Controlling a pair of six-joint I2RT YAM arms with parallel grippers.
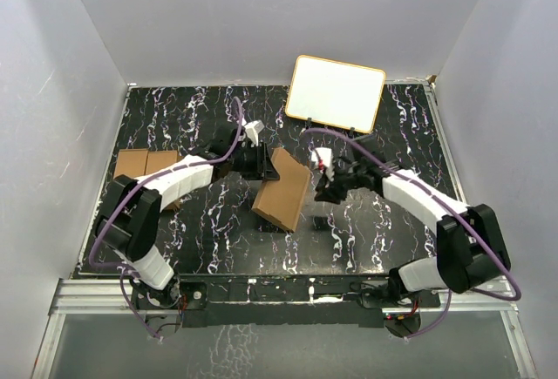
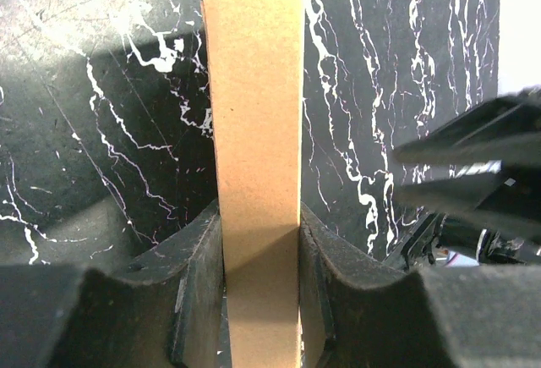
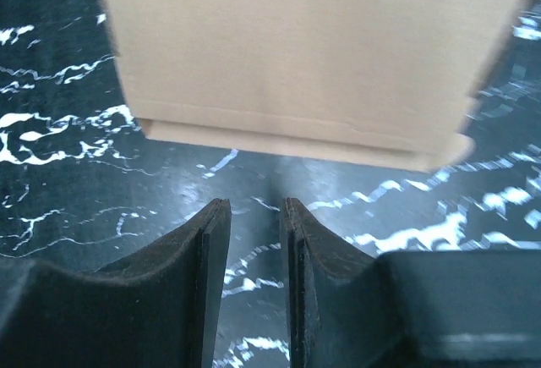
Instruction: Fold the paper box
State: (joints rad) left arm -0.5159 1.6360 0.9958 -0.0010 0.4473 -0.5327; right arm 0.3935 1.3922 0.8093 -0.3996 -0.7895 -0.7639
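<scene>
Surface: a black marbled table (image 1: pixel 209 240) with white veins, pale walls all round. A white board with a yellow rim (image 1: pixel 337 93) stands upper centre of the overhead frame, and twin brown cartons (image 1: pixel 144 165) lie at the left.
Box: the paper box (image 1: pixel 283 194) sits mid-frame, a slim carton lying at a slant.
Left pincer: the left gripper (image 2: pixel 260 241) is closed across the carton's narrow face, pads against both sides.
Right pincer: the right gripper (image 3: pixel 255 216) has its jaws a little apart with nothing between them; the box is just ahead, apart from it.
Handling: I'd judge it light, matte rather than slippery, stiff in the panels, weak at the creases and easily dented. Take it across the narrow walls.
Views: the left wrist and overhead views show the grip. The right wrist view shows the broad face and a lip along its lower edge. Overhead shows an arm on each side.
</scene>
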